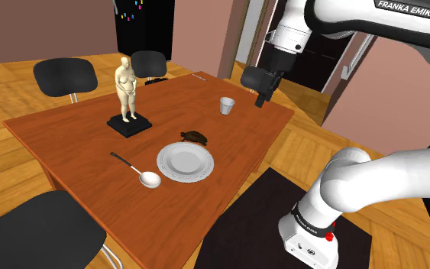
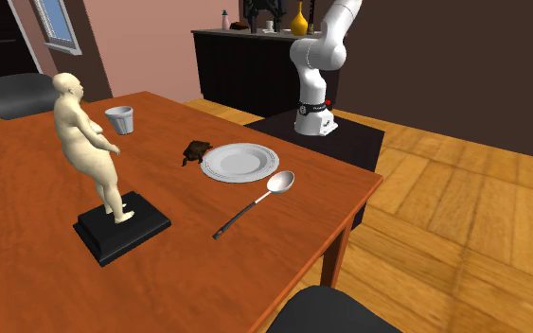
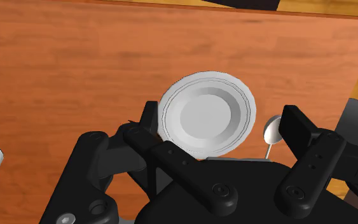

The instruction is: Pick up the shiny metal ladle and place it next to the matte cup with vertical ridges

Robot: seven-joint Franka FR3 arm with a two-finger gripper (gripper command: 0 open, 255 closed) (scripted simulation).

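The gripper [image 1: 262,98] hangs above the far part of the wooden table [image 1: 68,134], just to the shoulder view's right of the cup [image 1: 227,105] and clear of it. In the wrist view the gripper [image 3: 222,118] has its two black fingers [image 3: 296,125] standing apart with nothing clasped; the plate [image 3: 207,114] lies on the table below the gap. The ladle [image 1: 138,173] lies flat on the table with its bowl just beside the rim of the white plate [image 1: 185,162] and its dark handle running away from the plate toward the table edge. In the second exterior view the ladle [image 2: 256,202] shows a bright metallic bowl, apart from the plate [image 2: 240,162] by a narrow gap. In the wrist view the ladle bowl [image 3: 272,129] appears next to the right finger. The cup [image 2: 119,119] is pale grey, stands upright, and is well apart from the ladle, beyond the plate. A small dark turtle figure [image 1: 195,137] sits just beside the plate's far rim. A cream statue [image 1: 126,88] stands upright on a black base near the table's middle.
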